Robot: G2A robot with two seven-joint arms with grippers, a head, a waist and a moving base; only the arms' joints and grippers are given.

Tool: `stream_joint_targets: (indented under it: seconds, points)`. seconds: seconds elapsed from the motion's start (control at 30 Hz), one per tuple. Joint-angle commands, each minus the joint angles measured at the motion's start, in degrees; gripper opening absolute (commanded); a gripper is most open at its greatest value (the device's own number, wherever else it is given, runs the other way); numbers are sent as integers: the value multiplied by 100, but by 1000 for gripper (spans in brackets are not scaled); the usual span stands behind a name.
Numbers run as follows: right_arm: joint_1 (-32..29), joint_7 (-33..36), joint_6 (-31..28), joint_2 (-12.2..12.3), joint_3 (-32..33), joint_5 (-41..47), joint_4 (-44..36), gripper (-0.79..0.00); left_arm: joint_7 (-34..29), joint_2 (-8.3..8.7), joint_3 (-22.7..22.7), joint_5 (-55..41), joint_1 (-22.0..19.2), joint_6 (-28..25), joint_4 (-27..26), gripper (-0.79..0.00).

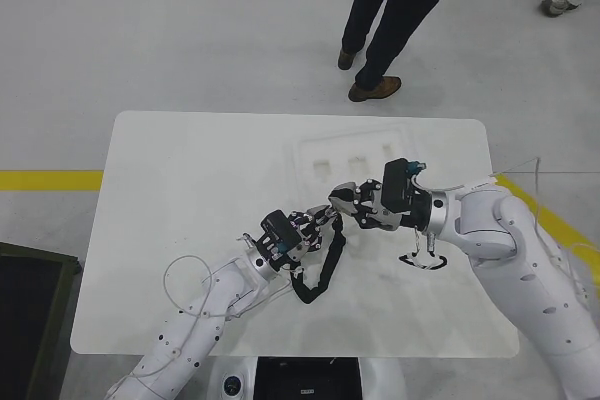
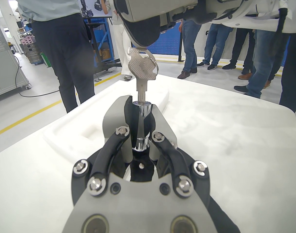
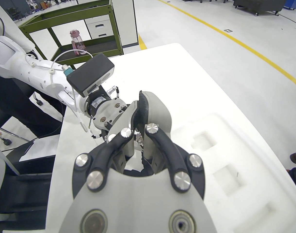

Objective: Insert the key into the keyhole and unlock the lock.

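My left gripper [image 2: 140, 105] is shut on the lock's chrome cylinder [image 2: 142, 122], held above the white table [image 1: 180, 200]. The silver key [image 2: 141, 70] stands with its blade partly in the keyhole [image 2: 143, 103]. The right gripper's dark fingertips [image 2: 143, 30] pinch the top of the key's head. In the right wrist view my right gripper [image 3: 141, 107] is shut, and a glint of metal [image 3: 139, 138] shows between its fingers. From above, the left gripper [image 1: 318, 218] and right gripper [image 1: 340, 197] meet tip to tip mid-table. The lock's black cable [image 1: 322, 272] hangs in a loop below them.
A white foam tray [image 1: 360, 160] with rectangular recesses lies on the table just behind the grippers. A green cart [image 3: 72, 20] stands off the table's left side. A person [image 1: 380, 50] stands beyond the far edge. A black strap [image 1: 422, 260] dangles from the right arm.
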Motion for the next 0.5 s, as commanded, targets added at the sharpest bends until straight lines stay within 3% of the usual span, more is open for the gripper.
stream_joint_targets:
  seconds: [0.0, 0.3, 0.47]
  points:
    - [8, 12, 0, -1, 8, 16, -14, -785, 10, -2, -2, 13, -1, -3, 1, -785]
    - [103, 808, -32, 127, 505, -257, -675, -785, -120, 7, -89, -3, -20, -114, 39, -785]
    - [31, 1071, -265, 201, 718, -774, -811, -557, -417, 43, -213, -151, -122, -649, 37, -785]
